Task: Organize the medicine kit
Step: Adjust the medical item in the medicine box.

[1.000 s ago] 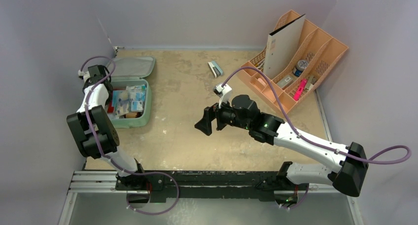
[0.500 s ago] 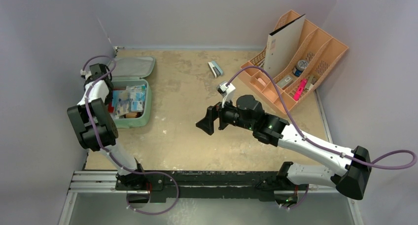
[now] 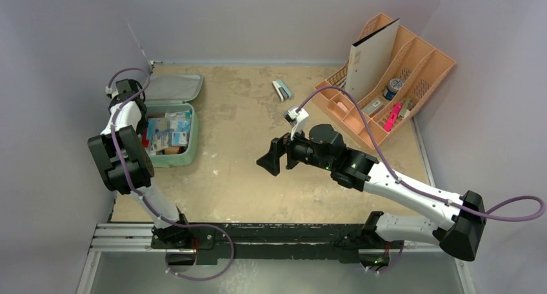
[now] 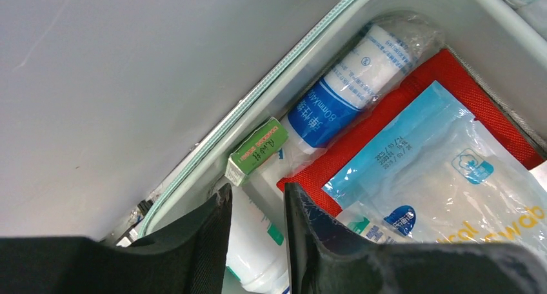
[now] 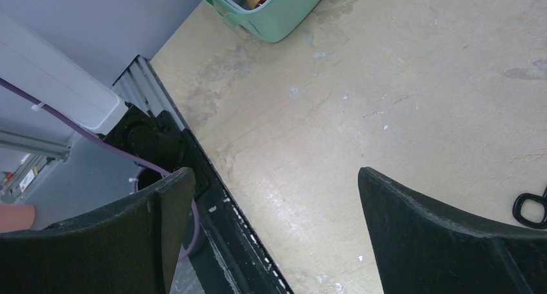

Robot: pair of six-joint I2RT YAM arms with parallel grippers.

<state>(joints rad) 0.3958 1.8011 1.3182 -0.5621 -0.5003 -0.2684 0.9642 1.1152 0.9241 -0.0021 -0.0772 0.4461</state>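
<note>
The mint-green medicine kit (image 3: 191, 136) lies open at the far left, its lid (image 3: 173, 88) folded back. In the left wrist view its wall (image 4: 303, 55) holds a blue-and-white bandage roll (image 4: 351, 81), a small green box (image 4: 258, 151), a white bottle (image 4: 255, 242), a red pouch (image 4: 387, 126) and swab packets (image 4: 445, 171). My left gripper (image 4: 257, 197) hovers over the bottle by the kit's left wall, its jaws narrowly apart and holding nothing. My right gripper (image 3: 268, 160) is wide open and empty above mid-table (image 5: 274, 178); the kit's corner shows in the right wrist view (image 5: 284, 20).
A peach-orange slotted organizer (image 3: 419, 68) with a white board (image 3: 371, 58) and small items stands at the back right. A small white-and-blue item (image 3: 281, 89) lies at the back centre. A black scissors handle (image 5: 532, 207) shows on the table. A wall runs close along the kit's left side.
My left wrist has shifted slightly toward the back over the kit. My right arm moved a little a second ago and has held still since.
</note>
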